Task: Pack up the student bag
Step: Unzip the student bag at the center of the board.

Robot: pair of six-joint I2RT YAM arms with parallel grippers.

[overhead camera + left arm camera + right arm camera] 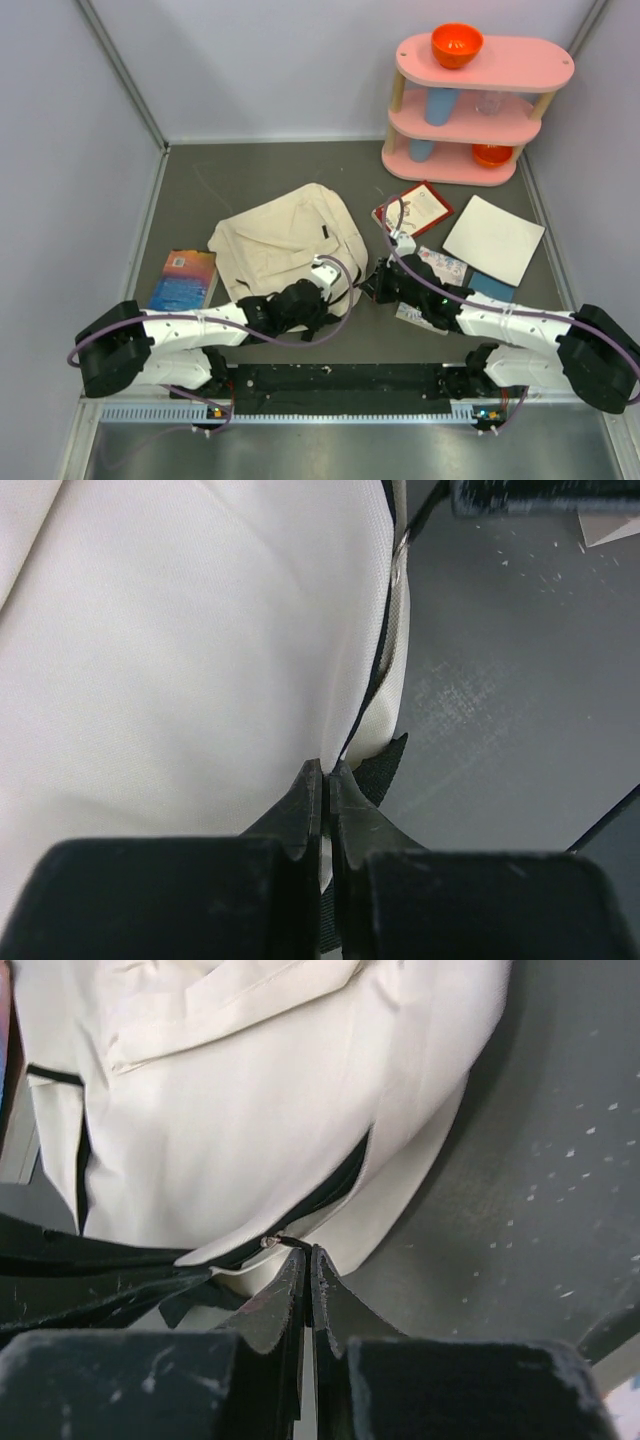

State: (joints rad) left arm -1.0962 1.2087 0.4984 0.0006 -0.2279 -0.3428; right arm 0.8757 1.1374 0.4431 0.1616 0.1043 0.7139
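Packing barely begun: the beige student bag lies flat and slack in the middle of the grey desk, with nothing visibly inside it and its black-trimmed zip opening facing the near edge. The left end effector is closed, and by the wrist view it pinches the bag's trimmed edge beside a black strap tab. The right end effector is also closed, tips against the small metal zip pull; whether it actually holds the pull cannot be made out. Everything to be packed appears to wait outside: a colourful booklet by the left edge, and a red-bordered card, white sheet and patterned booklet toward the right edge. A pink shelf stands in the far right corner. Opening the bag looks like the step in hand; all loading remains.
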